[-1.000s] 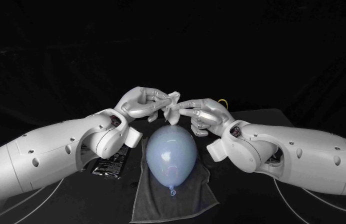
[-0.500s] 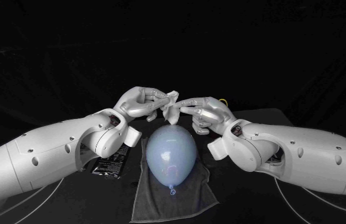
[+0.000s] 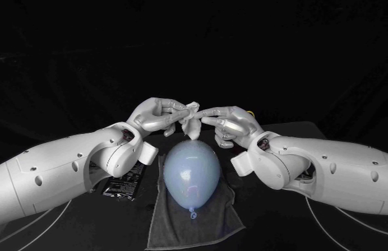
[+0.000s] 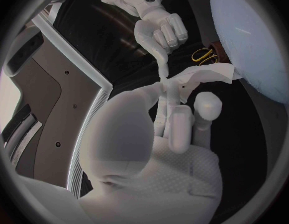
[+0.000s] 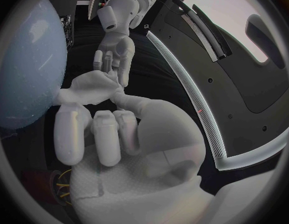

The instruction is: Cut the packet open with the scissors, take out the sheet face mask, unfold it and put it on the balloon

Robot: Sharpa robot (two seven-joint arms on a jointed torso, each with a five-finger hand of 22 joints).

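Holding the sheet face mask [image 3: 192,123] between them, your left hand [image 3: 160,115] and right hand [image 3: 230,122] each pinch an edge of it in their fingers, just above the far end of the balloon [image 3: 192,172], which lies on a grey towel [image 3: 202,226]. Pull unevenly and the bunched sheet could tear, or slip from one pinch and drop folded. You cannot tell how it is folded. The packet [image 3: 125,185] sits half hidden under the left arm, and the scissors [image 4: 205,55] show just yellow handles.

Worktop [image 3: 303,129]: black, matte. Backdrop [image 3: 194,32]: black, plain, rising behind the worktop's far edge. Light: dim; surroundings dark throughout.
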